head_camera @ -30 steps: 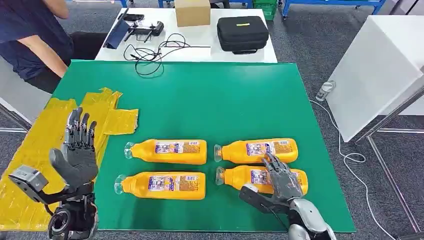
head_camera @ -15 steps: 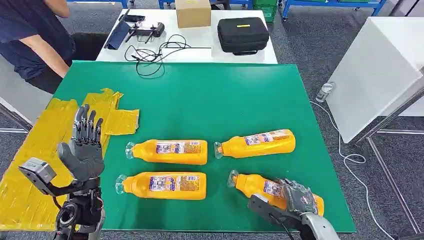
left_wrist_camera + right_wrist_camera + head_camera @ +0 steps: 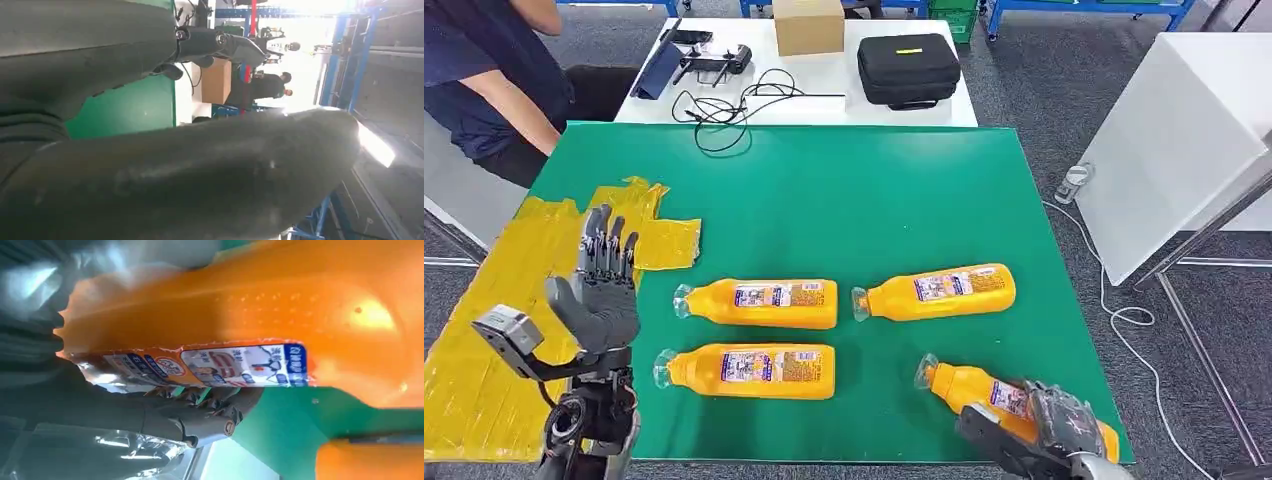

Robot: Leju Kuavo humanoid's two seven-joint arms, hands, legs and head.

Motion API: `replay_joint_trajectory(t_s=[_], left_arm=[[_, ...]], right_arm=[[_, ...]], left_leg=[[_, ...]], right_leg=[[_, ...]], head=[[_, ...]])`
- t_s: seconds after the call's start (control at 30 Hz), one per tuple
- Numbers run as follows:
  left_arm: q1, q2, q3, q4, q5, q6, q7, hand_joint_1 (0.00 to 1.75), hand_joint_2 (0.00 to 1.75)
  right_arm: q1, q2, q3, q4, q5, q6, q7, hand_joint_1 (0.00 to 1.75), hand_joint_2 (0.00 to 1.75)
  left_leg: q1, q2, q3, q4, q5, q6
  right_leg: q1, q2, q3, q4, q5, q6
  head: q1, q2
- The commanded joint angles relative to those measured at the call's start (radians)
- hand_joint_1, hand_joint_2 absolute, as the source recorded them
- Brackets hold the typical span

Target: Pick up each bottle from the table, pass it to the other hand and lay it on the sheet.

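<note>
The right hand (image 3: 1056, 425) has its fingers wrapped around an orange bottle (image 3: 984, 394) at the near right corner of the green table (image 3: 874, 200). The bottle lies slanted, its clear cap end pointing away from the robot and to its left. Up close, the right wrist view shows the dark fingers (image 3: 200, 410) curled under the bottle's label. The left hand (image 3: 599, 290) is raised, fingers straight and apart, holding nothing, beside the yellow sheet (image 3: 484, 330). Three other bottles (image 3: 764, 303) lie flat, caps pointing left.
</note>
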Motion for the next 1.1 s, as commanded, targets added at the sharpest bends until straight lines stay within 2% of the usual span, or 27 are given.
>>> replay_joint_trajectory(t_s=[0.03, 0.07, 0.1, 0.13, 0.17, 0.2, 0.4, 0.43, 0.47, 0.6, 0.63, 0.67, 0.7, 0.73, 0.8, 0.97, 1.1], left_arm=[[-0.139, 0.000, -0.012, 0.171, 0.028, -0.053, 0.003, 0.00, 1.75], [-0.163, 0.002, -0.016, 0.189, 0.036, -0.070, -0.001, 0.00, 1.75], [-0.190, 0.001, -0.016, 0.209, 0.041, -0.075, -0.001, 0.00, 1.75], [-0.218, -0.003, -0.019, 0.230, 0.049, -0.087, -0.004, 0.00, 1.75], [-0.230, -0.005, -0.022, 0.237, 0.050, -0.082, -0.003, 0.00, 1.75], [-0.232, -0.005, -0.023, 0.239, 0.051, -0.080, -0.003, 0.00, 1.75], [-0.221, -0.003, -0.026, 0.230, 0.054, -0.080, -0.002, 0.00, 1.75], [-0.221, -0.003, -0.028, 0.229, 0.060, -0.091, -0.006, 0.00, 1.75], [-0.231, -0.005, -0.030, 0.230, 0.064, -0.099, -0.007, 0.00, 1.75], [-0.314, -0.034, -0.069, 0.269, 0.069, -0.124, 0.016, 0.00, 1.75], [-0.348, -0.040, -0.088, 0.296, 0.082, -0.146, 0.024, 0.00, 1.75], [-0.369, -0.043, -0.102, 0.316, 0.093, -0.151, 0.021, 0.00, 1.75], [-0.390, -0.044, -0.117, 0.331, 0.113, -0.170, 0.021, 0.00, 1.75], [-0.404, -0.045, -0.126, 0.337, 0.129, -0.180, 0.027, 0.00, 1.75], [-0.428, -0.045, -0.156, 0.341, 0.164, -0.182, 0.045, 0.00, 1.75], [-0.425, -0.038, -0.177, 0.330, 0.195, -0.182, 0.052, 0.00, 1.75], [-0.443, -0.056, -0.211, 0.329, 0.212, -0.180, 0.082, 0.00, 1.75]], right_arm=[[-0.338, 0.084, -0.100, 0.153, -0.276, -0.103, -0.176, 1.75, 1.75], [-0.390, 0.093, -0.072, 0.141, -0.351, -0.111, -0.223, 1.75, 1.75], [-0.446, 0.103, -0.047, 0.142, -0.381, -0.109, -0.201, 1.75, 1.75], [-0.505, 0.118, -0.020, 0.132, -0.463, -0.101, -0.222, 1.75, 1.75], [-0.525, 0.115, 0.007, 0.124, -0.479, -0.103, -0.180, 1.75, 1.75], [-0.526, 0.110, 0.019, 0.119, -0.489, -0.107, -0.167, 1.75, 1.75], [-0.483, 0.089, 0.032, 0.104, -0.518, -0.123, -0.170, 1.75, 1.75], [-0.489, 0.088, 0.037, 0.103, -0.526, -0.128, -0.201, 1.75, 1.75], [-0.524, 0.103, 0.042, 0.108, -0.540, -0.137, -0.231, 1.75, 1.75], [-0.718, 0.163, 0.129, 0.156, -0.582, -0.141, -0.195, 1.75, 1.75], [-0.771, 0.170, 0.182, 0.207, -0.593, -0.170, -0.182, 1.75, 1.75], [-0.811, 0.170, 0.232, 0.263, -0.591, -0.243, -0.172, 1.75, 1.75], [-0.858, 0.179, 0.281, 0.334, -0.554, -0.366, -0.151, 1.75, 1.75], [-0.903, 0.193, 0.323, 0.404, -0.525, -0.427, -0.123, 1.75, 1.75], [-1.005, 0.224, 0.391, 0.590, -0.539, -0.505, -0.105, 1.75, 1.75], [-1.027, 0.216, 0.433, 0.647, -0.568, -0.524, -0.108, 1.75, 1.75], [-1.100, 0.276, 0.475, 0.790, -0.537, -0.581, -0.078, 1.75, 1.75]], left_leg=[[0.000, 0.004, 0.001, -0.001, 0.001, -0.001], [0.000, 0.006, 0.002, -0.001, 0.001, -0.001], [0.000, 0.010, 0.001, -0.001, 0.001, -0.001], [0.000, 0.012, -0.001, 0.000, 0.002, 0.000], [0.000, 0.010, -0.002, 0.000, 0.002, 0.000], [0.000, 0.013, -0.001, 0.001, 0.003, 0.000], [0.000, 0.005, 0.002, 0.000, 0.004, 0.000], [0.000, 0.005, 0.003, 0.000, 0.004, 0.000], [0.000, 0.006, 0.002, 0.000, 0.004, 0.000], [0.000, 0.011, -0.003, 0.003, 0.003, -0.001], [-0.001, 0.011, -0.005, 0.003, 0.004, 0.000], [0.000, 0.010, -0.005, 0.002, 0.004, 0.000], [0.000, 0.011, -0.005, 0.003, 0.004, -0.001], [0.000, 0.011, -0.004, 0.002, 0.005, 0.000], [0.000, 0.015, -0.004, 0.002, 0.006, 0.001], [0.001, 0.013, -0.002, 0.000, 0.008, -0.002], [0.001, 0.010, -0.001, 0.000, 0.007, -0.003]], right_leg=[[0.000, 0.004, 0.000, -0.002, 0.002, 0.000], [0.000, 0.005, 0.000, -0.002, 0.003, 0.000], [0.000, 0.007, -0.002, -0.001, 0.003, 0.000], [0.000, 0.009, -0.003, 0.000, 0.004, 0.001], [0.000, 0.008, -0.003, 0.001, 0.004, 0.001], [0.000, 0.010, -0.004, 0.001, 0.005, 0.001], [0.000, 0.005, -0.001, 0.000, 0.004, 0.003], [0.000, 0.005, 0.000, 0.000, 0.003, 0.003], [0.000, 0.005, -0.001, 0.000, 0.003, 0.003], [-0.001, 0.010, -0.006, 0.004, 0.005, 0.003], [-0.002, 0.010, -0.008, 0.004, 0.005, 0.003], [-0.002, 0.009, -0.008, 0.003, 0.005, 0.003], [-0.002, 0.009, -0.008, 0.004, 0.006, 0.003], [-0.002, 0.009, -0.007, 0.003, 0.006, 0.004], [-0.002, 0.013, -0.008, 0.003, 0.008, 0.005], [-0.001, 0.010, -0.006, 0.001, 0.010, 0.003], [0.000, 0.009, -0.005, 0.001, 0.008, 0.004]], head=[[0.000, 0.000], [0.000, 0.000], [0.000, 0.000], [0.000, 0.000], [0.000, 0.000], [0.000, 0.000], [0.000, 0.000], [0.000, 0.000], [0.000, 0.000], [0.000, 0.000], [0.000, 0.000], [0.000, 0.000], [0.000, 0.000], [0.000, 0.000], [0.000, 0.000], [0.000, 0.000], [0.000, 0.000]])
